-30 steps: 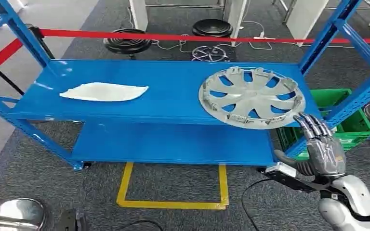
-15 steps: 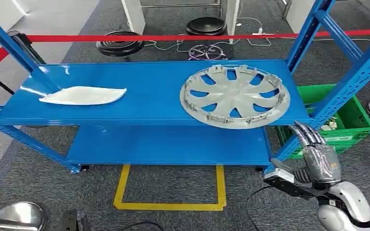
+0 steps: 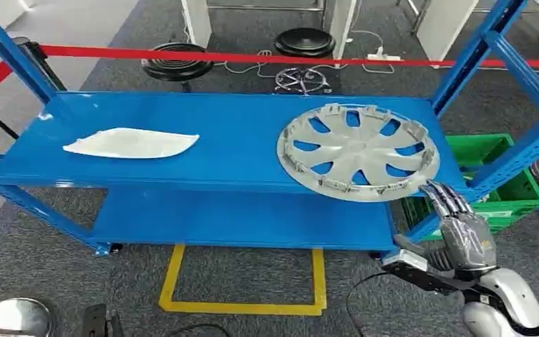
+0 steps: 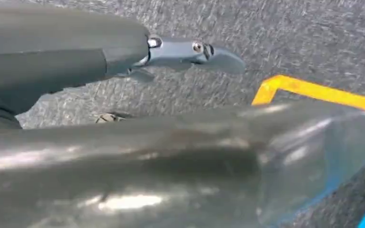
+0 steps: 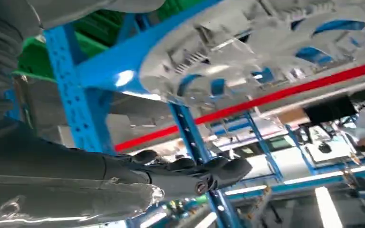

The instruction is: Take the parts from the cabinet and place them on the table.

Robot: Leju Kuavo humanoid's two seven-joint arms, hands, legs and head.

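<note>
Rt hand [image 5: 138, 183] empty, fingers out, just below hubcap [image 5: 247, 52] on blue shelf [image 5: 119, 61].

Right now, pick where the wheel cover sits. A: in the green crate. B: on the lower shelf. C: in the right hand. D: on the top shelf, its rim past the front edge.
D: the wheel cover lies on the top shelf, rim overhanging the front edge, just above the empty right hand.
</note>
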